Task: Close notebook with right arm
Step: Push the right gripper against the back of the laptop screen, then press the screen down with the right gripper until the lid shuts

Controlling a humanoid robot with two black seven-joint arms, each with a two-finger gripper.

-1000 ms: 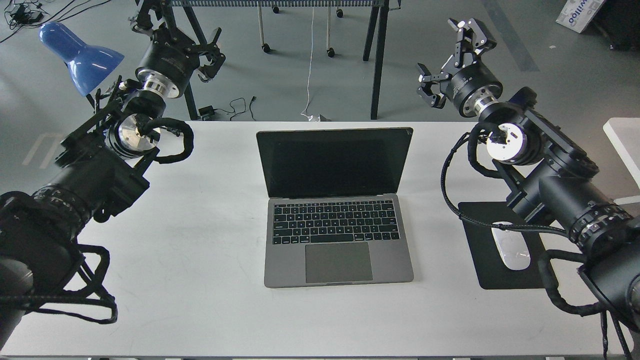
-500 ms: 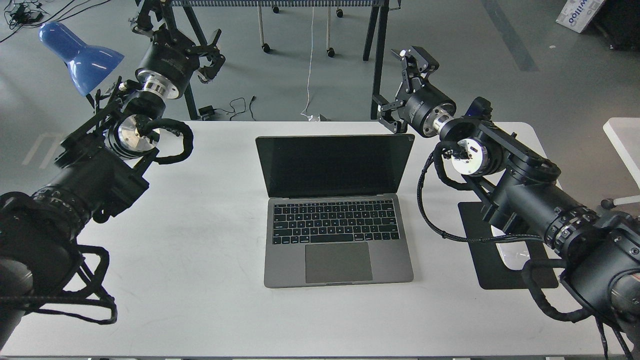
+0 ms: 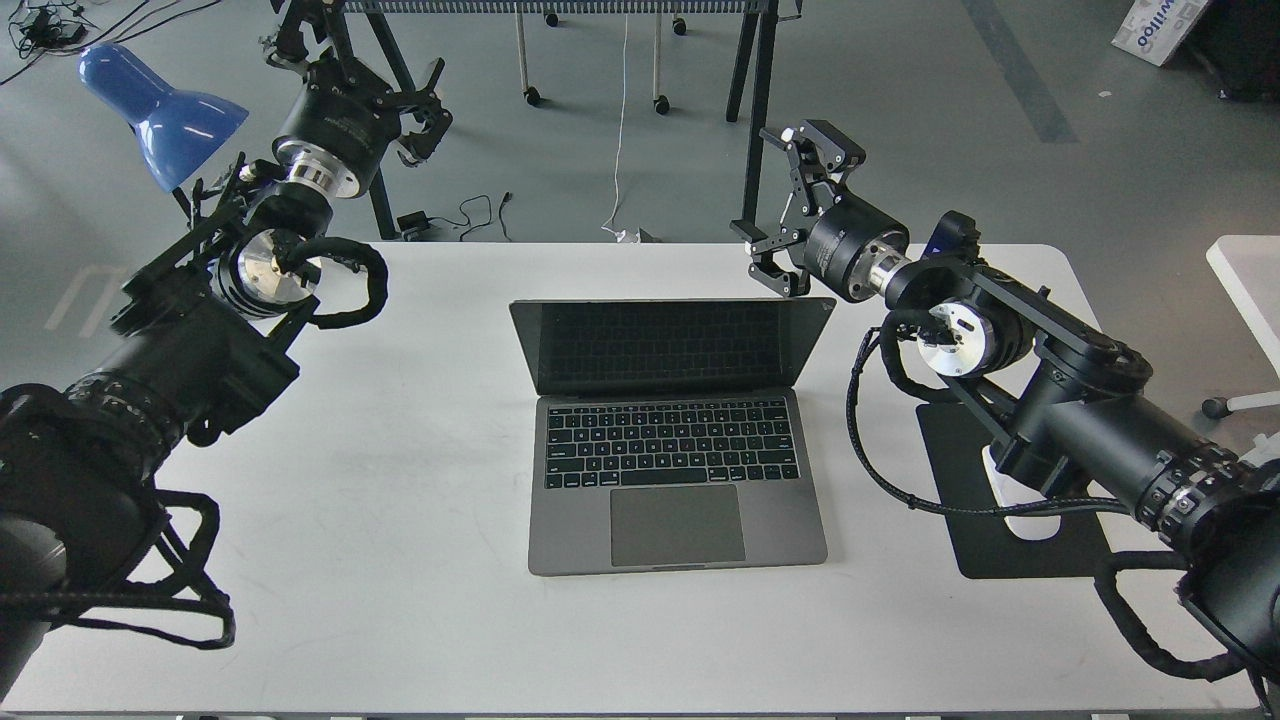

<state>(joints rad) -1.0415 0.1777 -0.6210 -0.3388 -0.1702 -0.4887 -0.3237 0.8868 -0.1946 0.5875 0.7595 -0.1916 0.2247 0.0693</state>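
Note:
The grey notebook (image 3: 670, 520) lies open in the middle of the white table (image 3: 420, 560), black keys and trackpad facing me. Its dark screen (image 3: 670, 345) still stands up behind the keyboard. My right gripper (image 3: 775, 195) is open, just behind and above the lid's top right corner; its lower finger (image 3: 770, 270) is at that corner, and I cannot tell whether it touches. The right arm (image 3: 1060, 420) comes in from the lower right. My left gripper (image 3: 355, 60) is open and empty, held high at the far left beyond the table's edge.
A black mouse pad (image 3: 985, 545) with a white mouse (image 3: 1030, 525) lies under my right arm. A blue lamp (image 3: 160, 100) stands at the far left. Black table legs (image 3: 755, 120) stand behind the table. A second white surface (image 3: 1250, 280) is at the right edge.
My right arm has swung left and down to the lid's top right corner. The lid has tipped forward, its top edge lower in view. The left arm has not moved.

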